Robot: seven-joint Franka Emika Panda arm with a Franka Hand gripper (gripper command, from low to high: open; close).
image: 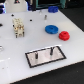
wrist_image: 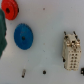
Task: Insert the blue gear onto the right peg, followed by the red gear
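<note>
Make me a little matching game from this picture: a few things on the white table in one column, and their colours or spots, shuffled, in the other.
Things:
1. blue gear
2. red gear
3. grey plate
4. cream block

Descriptions:
A. holds two thin dark pins
B. the smaller toothed disc
C. stands towards the exterior view's left
D. the wider toothed disc

Pairs: 1-D, 2-B, 3-A, 4-C

1 blue gear, 1 red gear, pegs, 1 grey plate, 1 white block w/ pins
</note>
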